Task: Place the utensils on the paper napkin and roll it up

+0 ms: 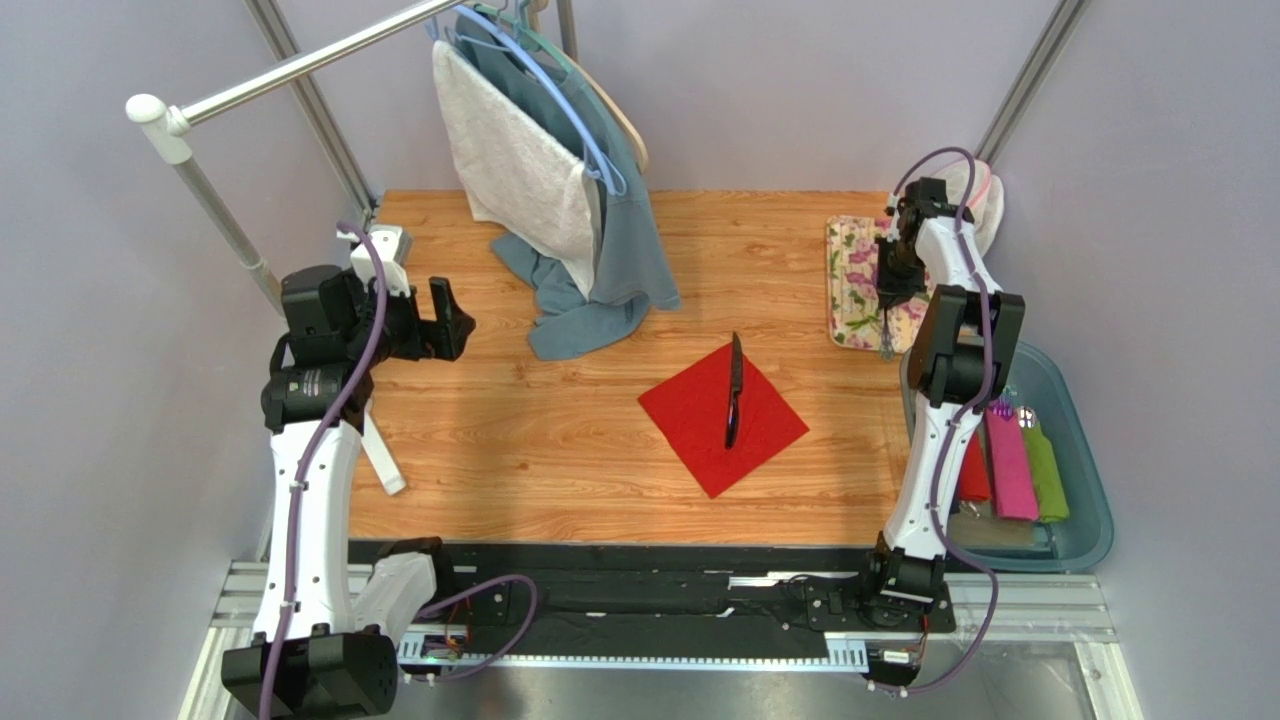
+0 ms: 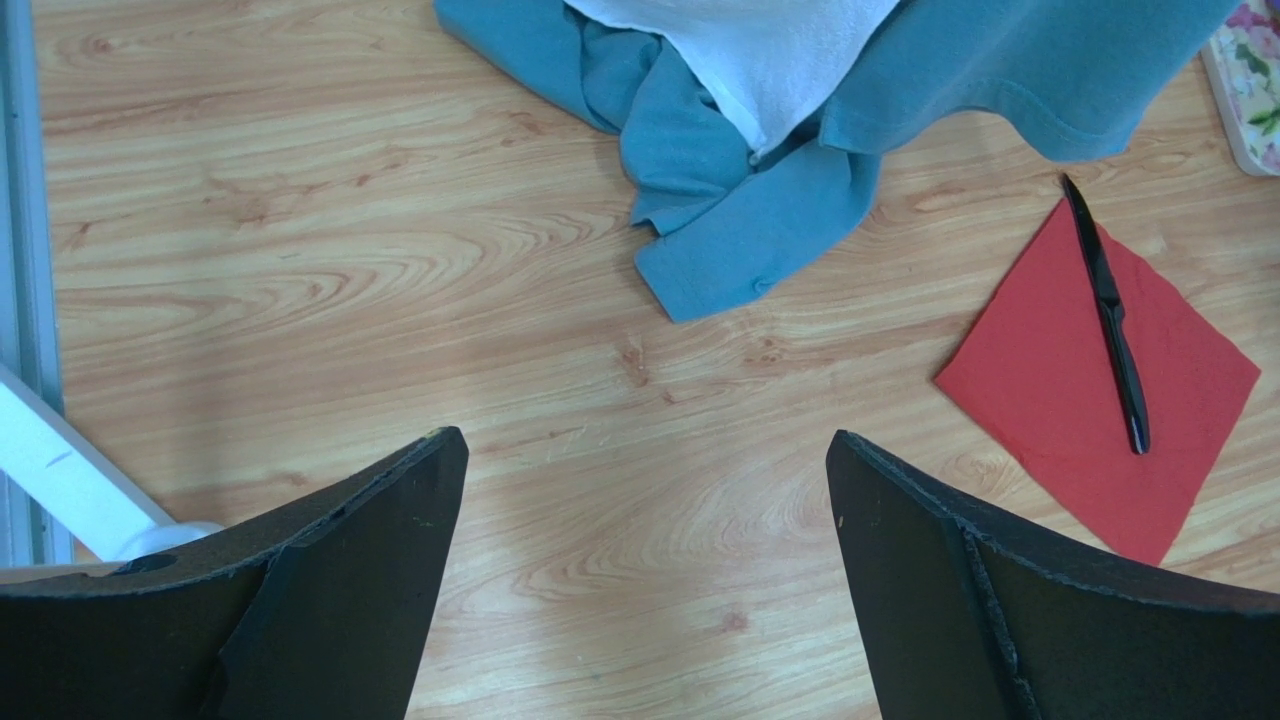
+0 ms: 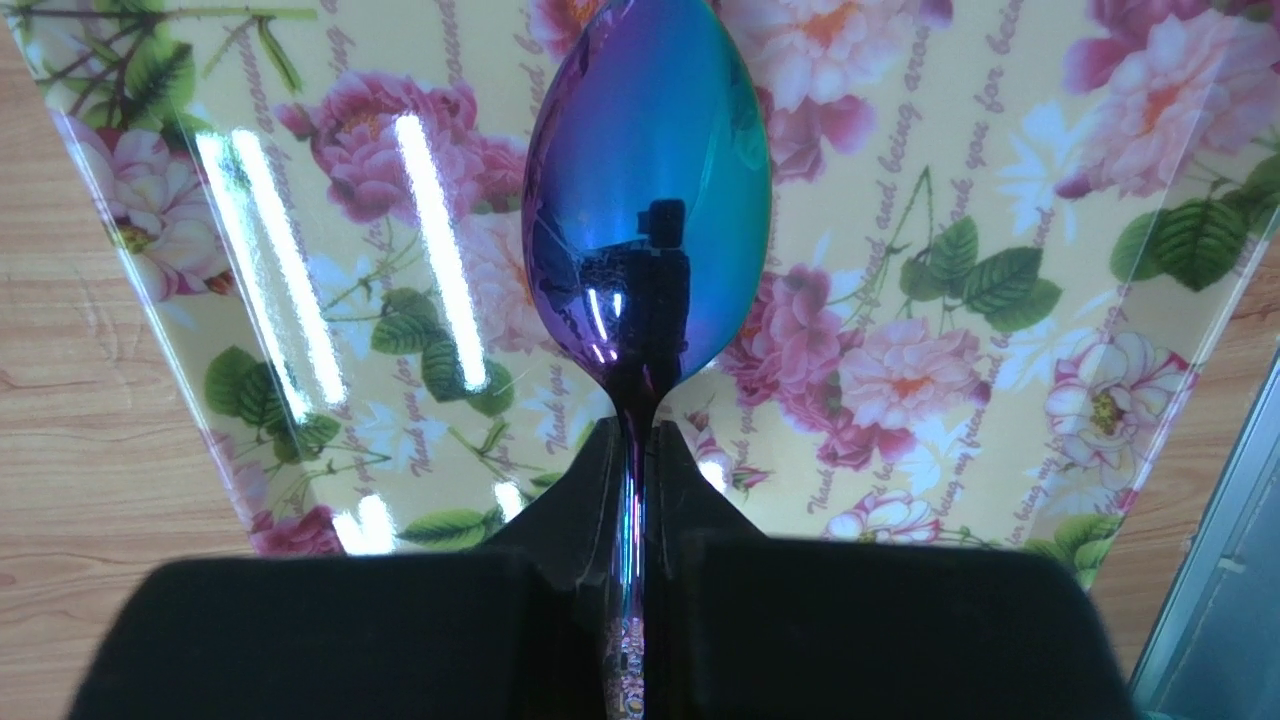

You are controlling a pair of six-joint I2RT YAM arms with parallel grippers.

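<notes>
The right arm is reaching along the right edge of the tabletop (image 1: 496,435) toward its far right corner, elbow raised and wrist bending down over the floral mat (image 1: 854,285) that is lying there. The right gripper (image 3: 639,450) is pinching narrow on the neck of an iridescent blue-purple spoon (image 3: 649,195), whose bowl is pointing away from the fingers above the mat's glossy printed surface; whether the bowl is touching the mat cannot be told. The left arm is standing up along the left edge, forearm rising and wrist turning inward, and the left gripper (image 2: 643,450) is hanging with its jaws spread wide over bare wood, holding nothing. The paper napkin (image 1: 706,420) is lying flat near the middle of the tabletop, a little toward the right and near edges, turned corner-on like a diamond. A black knife (image 1: 733,393) is lying on it lengthwise, its far tip reaching just past the napkin's far corner. Bare wood is lying open between the napkin and each edge on the left, near and right. A blue towel (image 1: 631,255) and a white towel (image 1: 511,165) are hanging over the far edge, the blue one trailing onto the wood near the napkin's far corner. A teal bin (image 1: 1082,480) is sitting just beyond the right edge
</notes>
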